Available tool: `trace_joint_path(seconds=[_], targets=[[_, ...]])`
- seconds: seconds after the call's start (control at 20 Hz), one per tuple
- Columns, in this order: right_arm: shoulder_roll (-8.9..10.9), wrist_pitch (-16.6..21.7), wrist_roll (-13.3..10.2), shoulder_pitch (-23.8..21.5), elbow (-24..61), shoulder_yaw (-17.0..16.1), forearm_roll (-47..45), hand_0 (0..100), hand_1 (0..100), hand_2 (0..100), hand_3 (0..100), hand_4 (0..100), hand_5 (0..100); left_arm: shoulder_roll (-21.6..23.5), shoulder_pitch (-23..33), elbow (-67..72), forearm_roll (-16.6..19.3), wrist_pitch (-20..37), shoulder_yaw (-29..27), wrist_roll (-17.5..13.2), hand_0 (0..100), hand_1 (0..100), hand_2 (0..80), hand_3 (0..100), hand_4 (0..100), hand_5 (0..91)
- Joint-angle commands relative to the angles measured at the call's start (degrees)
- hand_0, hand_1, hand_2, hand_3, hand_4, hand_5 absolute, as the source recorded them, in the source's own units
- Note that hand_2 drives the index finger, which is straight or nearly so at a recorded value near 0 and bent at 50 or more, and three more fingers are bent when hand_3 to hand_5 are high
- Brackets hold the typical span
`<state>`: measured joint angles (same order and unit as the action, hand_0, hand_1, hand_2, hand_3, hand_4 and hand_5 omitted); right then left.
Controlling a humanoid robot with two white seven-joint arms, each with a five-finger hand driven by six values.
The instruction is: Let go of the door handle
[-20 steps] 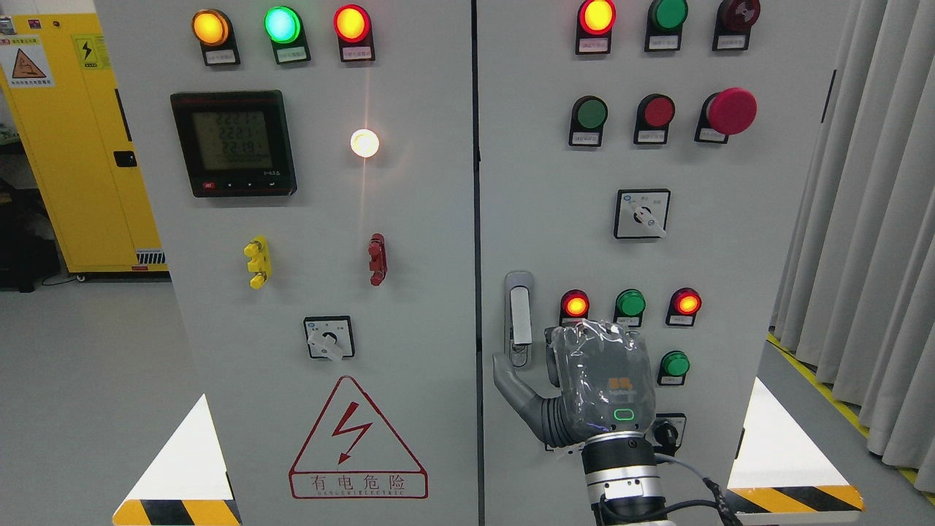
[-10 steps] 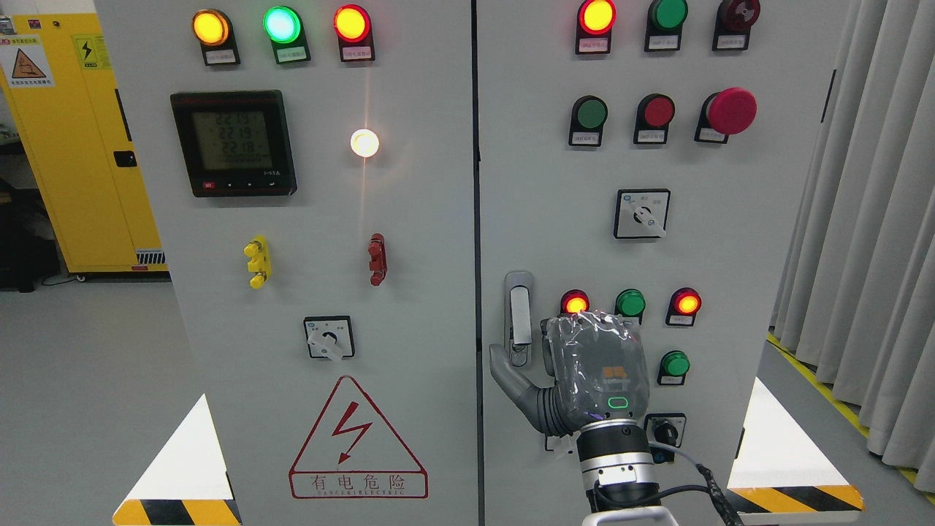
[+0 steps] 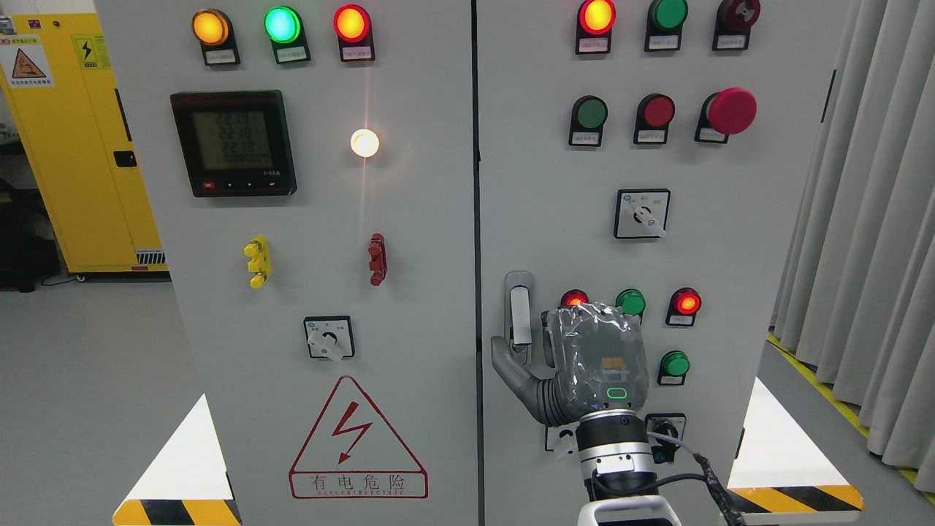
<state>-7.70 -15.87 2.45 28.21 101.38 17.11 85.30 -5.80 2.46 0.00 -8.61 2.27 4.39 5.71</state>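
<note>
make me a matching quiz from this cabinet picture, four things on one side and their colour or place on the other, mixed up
Things:
1. door handle
2. big mushroom button
3. meter screen
4. warning triangle

Descriptions:
A. lower part of the left door
B. red, upper right door
C. silver, just left of the right hand
D. dark frame, upper left door

Pairs: 1-C, 2-B, 3-D, 4-A

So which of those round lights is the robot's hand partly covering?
The red light just right of the door handle. The right hand hides its lower part, while the green light and other red light beside it show almost fully.
</note>
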Motion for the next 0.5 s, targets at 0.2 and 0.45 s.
trace_joint_path(seconds=[0.2,0.45], targets=[[-0.03,0.0,0.0,0.3,-0.7,-0.1,0.0,34,25,100,100,100,100,0.0,0.0,-0.9,0.0,0.0,0.0,0.0,12,56,0.0,0,0,0.0],[-0.03,-0.1,0.0,0.2,-0.6,-0.1,0.0,37,25,100,100,100,100,0.0,0.0,-0.9,0.0,0.0,0.0,0.0,12,56,0.0,0,0,0.0]])
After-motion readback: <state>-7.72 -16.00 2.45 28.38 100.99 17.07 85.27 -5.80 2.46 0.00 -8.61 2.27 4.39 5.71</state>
